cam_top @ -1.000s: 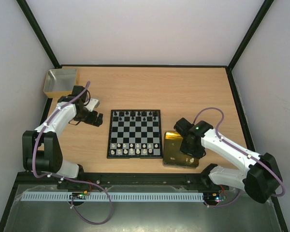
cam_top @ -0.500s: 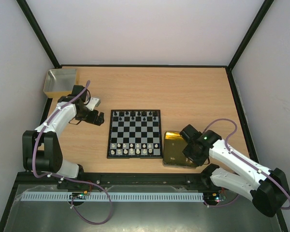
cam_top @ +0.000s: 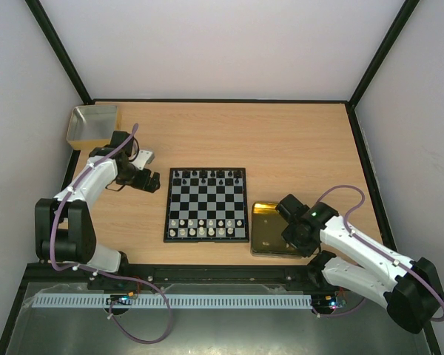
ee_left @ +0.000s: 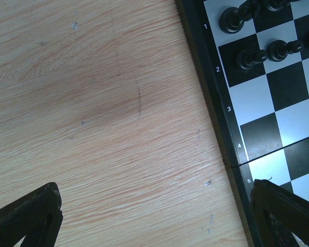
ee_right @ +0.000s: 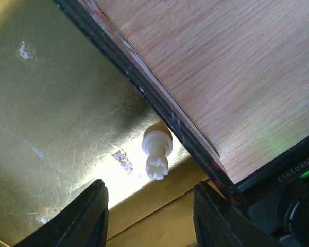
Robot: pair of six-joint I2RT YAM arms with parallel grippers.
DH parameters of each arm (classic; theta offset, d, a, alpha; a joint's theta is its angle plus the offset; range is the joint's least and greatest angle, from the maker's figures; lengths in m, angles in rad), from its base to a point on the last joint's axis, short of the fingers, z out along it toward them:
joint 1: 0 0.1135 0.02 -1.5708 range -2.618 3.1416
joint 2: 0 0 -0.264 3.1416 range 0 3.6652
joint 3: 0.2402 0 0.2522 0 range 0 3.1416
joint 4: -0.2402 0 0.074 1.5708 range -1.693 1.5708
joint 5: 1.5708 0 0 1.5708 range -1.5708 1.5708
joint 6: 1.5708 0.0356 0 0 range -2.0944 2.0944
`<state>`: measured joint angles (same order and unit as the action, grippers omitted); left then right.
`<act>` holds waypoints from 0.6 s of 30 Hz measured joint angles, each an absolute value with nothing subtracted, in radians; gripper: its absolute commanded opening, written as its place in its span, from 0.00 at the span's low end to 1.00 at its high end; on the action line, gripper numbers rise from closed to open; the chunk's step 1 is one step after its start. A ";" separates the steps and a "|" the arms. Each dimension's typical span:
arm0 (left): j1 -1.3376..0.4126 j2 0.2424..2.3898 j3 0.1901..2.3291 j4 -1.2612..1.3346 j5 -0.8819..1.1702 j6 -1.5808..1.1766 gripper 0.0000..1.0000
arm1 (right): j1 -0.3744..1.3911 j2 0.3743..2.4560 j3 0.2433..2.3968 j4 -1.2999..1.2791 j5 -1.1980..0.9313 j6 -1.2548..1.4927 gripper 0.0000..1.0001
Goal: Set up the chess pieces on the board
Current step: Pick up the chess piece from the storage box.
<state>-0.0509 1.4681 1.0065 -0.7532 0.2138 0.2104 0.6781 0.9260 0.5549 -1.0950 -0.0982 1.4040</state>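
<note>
The board (cam_top: 207, 205) lies mid-table, with black chess pieces (cam_top: 207, 176) along its far rows and white chess pieces (cam_top: 206, 226) along its near rows. My left gripper (cam_top: 153, 184) hovers open and empty over bare table left of the board. In the left wrist view its fingertips (ee_left: 28, 216) frame the wood, the board's edge (ee_left: 221, 123) runs at right, and black pieces (ee_left: 250, 57) show there. My right gripper (cam_top: 288, 231) hangs open over the gold tray (cam_top: 263, 222). In the right wrist view a white rook (ee_right: 157, 149) sits in the tray (ee_right: 51, 103) near its rim, just ahead of the open fingers (ee_right: 82, 218).
A yellowish square box (cam_top: 94, 124) stands at the far left corner, behind my left arm. The gold tray lies just right of the board, near the table's front edge. Black frame rails border the table.
My right gripper has drawn back toward the near edge and come down over the gold tray. The left arm has not moved.
</note>
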 measured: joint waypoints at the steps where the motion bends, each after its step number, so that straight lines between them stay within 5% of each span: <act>1: -0.051 1.468 1.007 -0.753 0.214 0.210 0.99 | 0.678 0.928 0.554 -1.093 -0.094 1.404 0.39; 18: -0.051 1.483 1.007 -0.751 0.213 0.208 0.99 | 0.676 0.957 0.513 -1.045 -0.063 1.401 0.02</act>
